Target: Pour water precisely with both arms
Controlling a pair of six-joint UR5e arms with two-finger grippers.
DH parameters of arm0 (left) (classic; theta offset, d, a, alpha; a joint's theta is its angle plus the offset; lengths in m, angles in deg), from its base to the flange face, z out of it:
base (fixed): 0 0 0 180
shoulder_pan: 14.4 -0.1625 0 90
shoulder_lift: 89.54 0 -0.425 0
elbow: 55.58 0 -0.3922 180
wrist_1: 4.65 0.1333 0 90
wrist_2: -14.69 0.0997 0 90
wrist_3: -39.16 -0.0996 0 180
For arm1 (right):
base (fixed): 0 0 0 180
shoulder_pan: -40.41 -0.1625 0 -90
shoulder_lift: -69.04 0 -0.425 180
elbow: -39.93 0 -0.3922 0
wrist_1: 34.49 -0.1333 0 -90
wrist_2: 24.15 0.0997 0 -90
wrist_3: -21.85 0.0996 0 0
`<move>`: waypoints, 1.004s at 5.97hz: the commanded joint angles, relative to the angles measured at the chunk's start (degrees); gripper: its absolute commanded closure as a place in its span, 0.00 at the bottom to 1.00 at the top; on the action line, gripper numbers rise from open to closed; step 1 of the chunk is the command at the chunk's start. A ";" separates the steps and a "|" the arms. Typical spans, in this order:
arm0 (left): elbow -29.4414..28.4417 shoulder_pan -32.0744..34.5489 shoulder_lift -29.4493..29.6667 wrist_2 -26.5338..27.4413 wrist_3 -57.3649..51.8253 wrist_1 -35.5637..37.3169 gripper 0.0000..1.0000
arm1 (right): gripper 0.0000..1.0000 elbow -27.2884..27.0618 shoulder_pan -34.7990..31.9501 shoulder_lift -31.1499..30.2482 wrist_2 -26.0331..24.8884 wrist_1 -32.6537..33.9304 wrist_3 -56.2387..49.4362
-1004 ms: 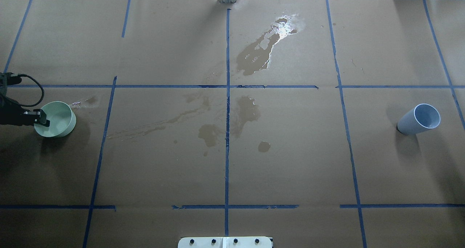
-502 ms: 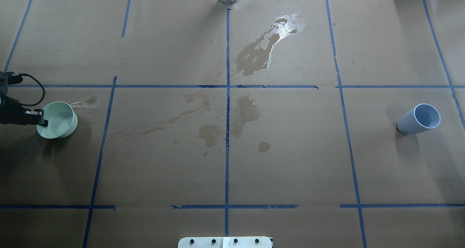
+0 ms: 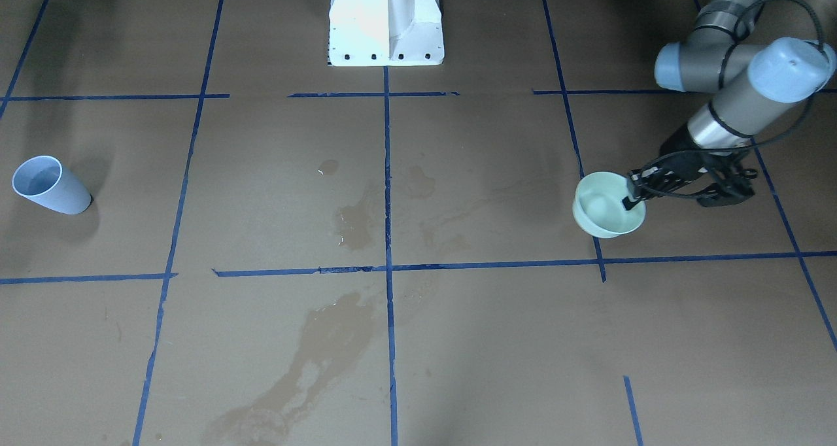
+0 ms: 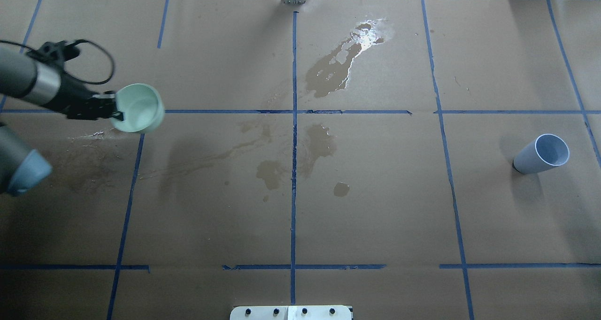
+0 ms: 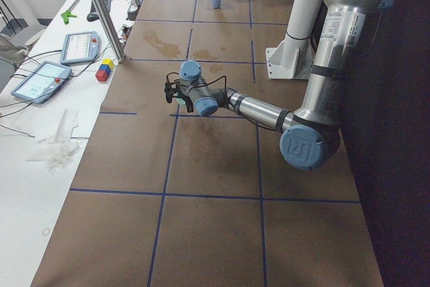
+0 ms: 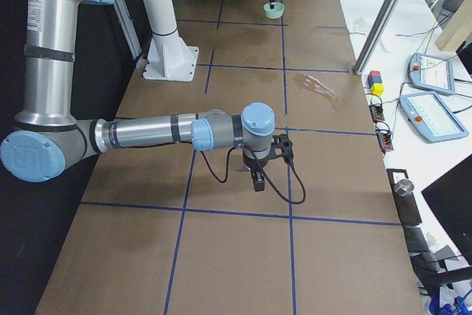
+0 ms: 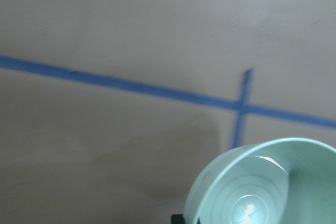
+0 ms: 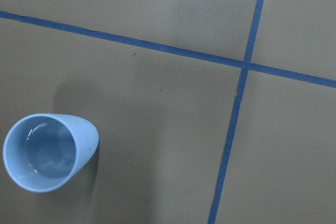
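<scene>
Left arm [image 4: 28,80]: enters from the left side of the scene. The left gripper [image 4: 116,113] is closed on the left rim of the pale green bowl [image 4: 141,108], one finger inside the wall and one outside.

Pale green bowl: held mouth up above the surface [image 4: 375,207], over a crossing of blue tape lines [image 4: 294,170] in the left half. Its shadow falls on the surface apart from it. In the left wrist view a small bright glint shows at the bottom of the bowl [image 7: 262,187]. Whether this is liquid or a reflection cannot be determined.

Blue cup [image 4: 540,154]: stands on the surface at the far right of the scene, mouth up, well apart from the bowl. Nothing touches it.

Water [image 8: 47,153]: located in the blue cup. In the right wrist view it appears as a clear layer with faint glints along the inner wall.

Right arm [image 6: 147,134]: extends low over the right end of the surface. The right gripper [image 6: 258,178] points downward. It appears only in the right side view, so the opening of its jaws cannot be determined.

Surface: brown paper. Darker wet stains [image 4: 331,71] lie around the centre line.
</scene>
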 commanded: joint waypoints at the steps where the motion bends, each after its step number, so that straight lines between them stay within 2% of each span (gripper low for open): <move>1: -0.76 -8.18 11.75 5.67 6.88 9.56 0.98 | 0.00 -0.04 0.00 0.00 -0.02 0.00 0.06; 2: -1.99 -13.28 16.07 10.07 10.76 12.04 0.98 | 0.00 -0.04 0.00 0.00 -0.02 0.00 0.06; 4: -9.01 -19.97 24.95 16.67 16.50 12.15 0.98 | 0.00 -0.04 0.00 0.00 0.07 0.00 0.06; 6: -12.61 -21.67 27.53 17.49 17.66 12.15 0.94 | 0.00 0.04 0.00 0.00 0.07 0.00 0.06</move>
